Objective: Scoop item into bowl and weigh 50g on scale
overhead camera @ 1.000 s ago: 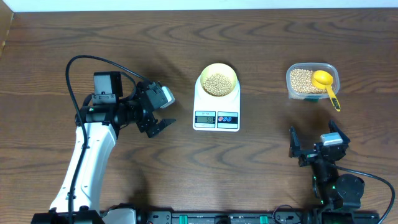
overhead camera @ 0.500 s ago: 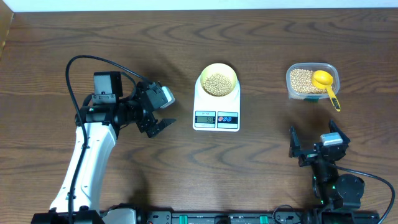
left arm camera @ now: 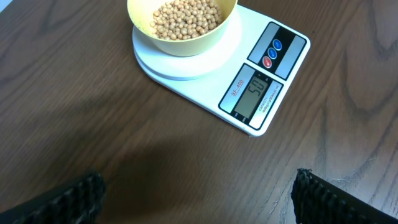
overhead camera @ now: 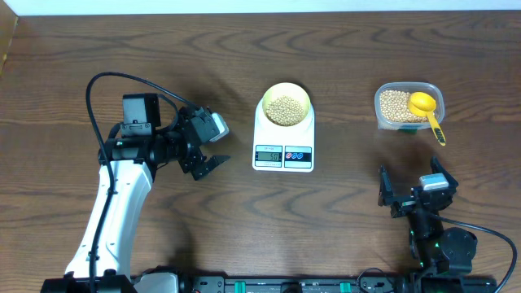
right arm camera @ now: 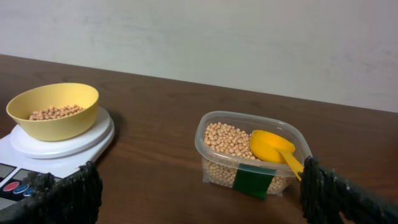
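A pale yellow round bowl [overhead camera: 304, 97] of tan beans [overhead camera: 284, 109] sits on the white rectangular scale [overhead camera: 283, 138]. The left gripper [overhead camera: 218, 145] and right gripper [overhead camera: 409, 176] both gape, empty.

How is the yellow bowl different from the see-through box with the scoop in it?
The bowl is round and solid pale yellow; the box is clear with rounded corners. The bowl sits on the white scale; the box sits right on the table. The box has a yellow scoop lying in it; the bowl has none. Both hold little tan beans.
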